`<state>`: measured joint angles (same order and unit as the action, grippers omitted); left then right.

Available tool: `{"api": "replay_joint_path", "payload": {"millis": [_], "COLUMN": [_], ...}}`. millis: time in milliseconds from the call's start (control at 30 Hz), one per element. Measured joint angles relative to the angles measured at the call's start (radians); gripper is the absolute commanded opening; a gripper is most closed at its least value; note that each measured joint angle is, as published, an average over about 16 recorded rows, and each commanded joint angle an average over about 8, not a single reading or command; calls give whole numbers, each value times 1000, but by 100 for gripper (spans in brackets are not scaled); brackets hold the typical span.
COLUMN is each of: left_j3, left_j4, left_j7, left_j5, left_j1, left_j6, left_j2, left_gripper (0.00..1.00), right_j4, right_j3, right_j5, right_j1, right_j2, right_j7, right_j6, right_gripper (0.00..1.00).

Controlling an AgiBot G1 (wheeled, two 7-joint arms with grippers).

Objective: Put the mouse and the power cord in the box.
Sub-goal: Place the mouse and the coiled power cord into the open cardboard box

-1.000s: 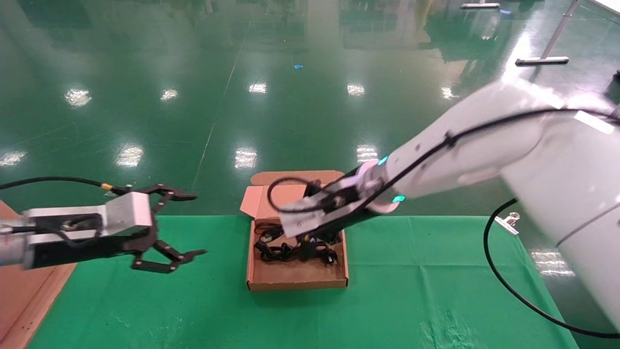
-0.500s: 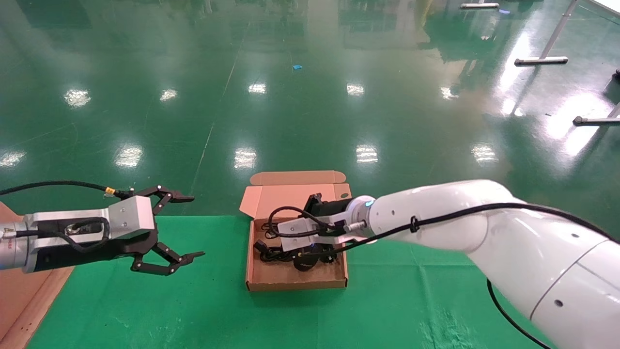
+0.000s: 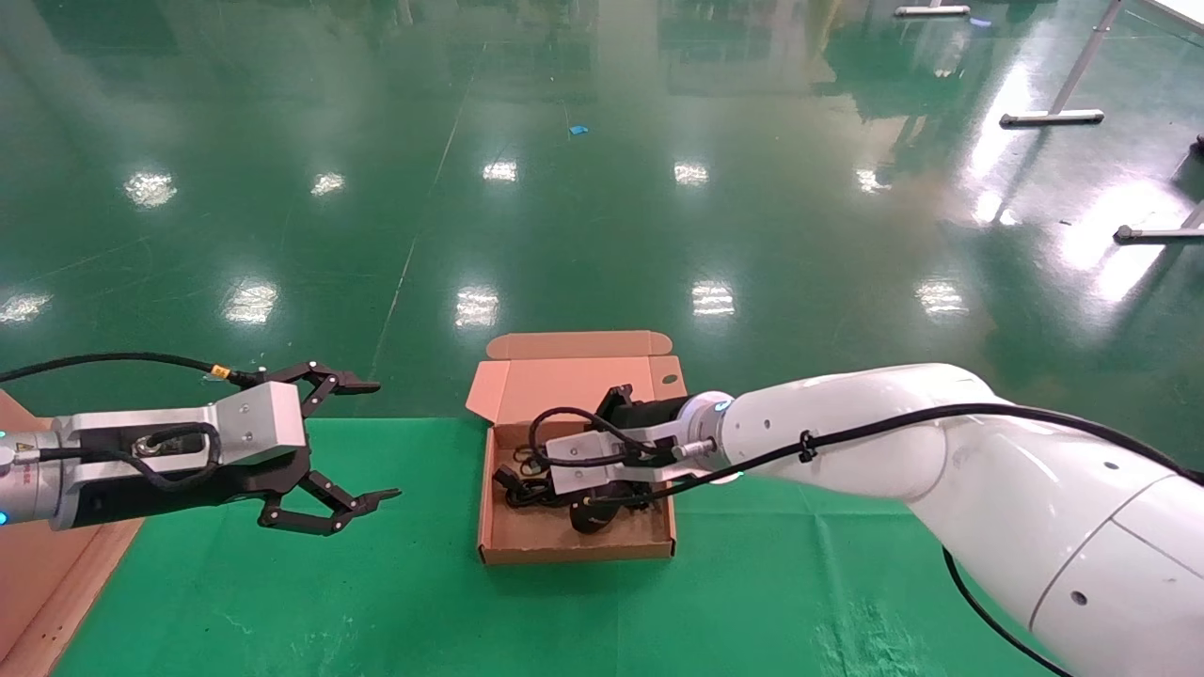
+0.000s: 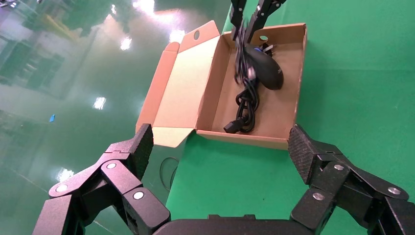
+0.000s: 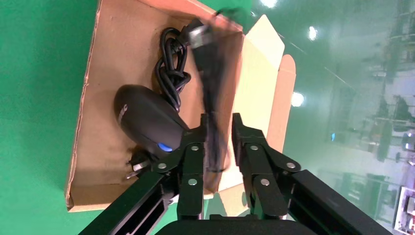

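1. We note a glossy green floor [image 3: 602,188] with lamp glare behind the work, and a green cloth [image 3: 828,564] covering the table in front of us.
2. The box [image 3: 576,547] sits on the cloth at the table's far edge, between the two arms. Its flap lid [image 3: 574,376] is thrown back and hangs out beyond the table edge.
3. The mouse [image 5: 147,120] lies inside the box on the cardboard floor, with a blue spot glowing on its top. In the head view it shows only as a dark shape under the right arm.
4. The power cord [image 4: 243,105] is also in the box, in loose loops just beside the mouse. One plug end [image 4: 234,127] rests on the box floor toward the left arm's side.
5. The right gripper [image 5: 218,142] is over the box, its fingers [image 5: 247,142] narrowed to a small gap. A blurred bundle of the mouse's cable runs through that gap. We cannot tell whether the pads actually pinch it.
6. The left gripper [image 3: 353,442] hangs above the cloth to the left of the box, well apart from it. Its jaws are spread wide and hold nothing.
7. A brown board [image 3: 47,574] shows at the table's left edge, under the left arm.
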<state>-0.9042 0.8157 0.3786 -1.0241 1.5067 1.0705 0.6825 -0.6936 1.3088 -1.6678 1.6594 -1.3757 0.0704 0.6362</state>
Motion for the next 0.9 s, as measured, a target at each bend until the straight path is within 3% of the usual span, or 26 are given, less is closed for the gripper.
{"api": "replay_joint_path", "payload": {"millis": [467,900], "left_j3": [21,137], "left_j4": [13,100], "left_j7": [-20,-124], "left_j5": [9,63], "left_j1": [-14,-94], "left_j6": [15,94], "left_j2": [1,-13], "left_gripper": [100,100], "right_j4": [-26,-136], "right_j3": [-52,-243], "right_j5": [29,206], "right_j1": [-18,-129], "right_j2": [31,174], "right_j7": [-8,-57], "right_j6": [47,205], "right_gripper": [100,100]}}
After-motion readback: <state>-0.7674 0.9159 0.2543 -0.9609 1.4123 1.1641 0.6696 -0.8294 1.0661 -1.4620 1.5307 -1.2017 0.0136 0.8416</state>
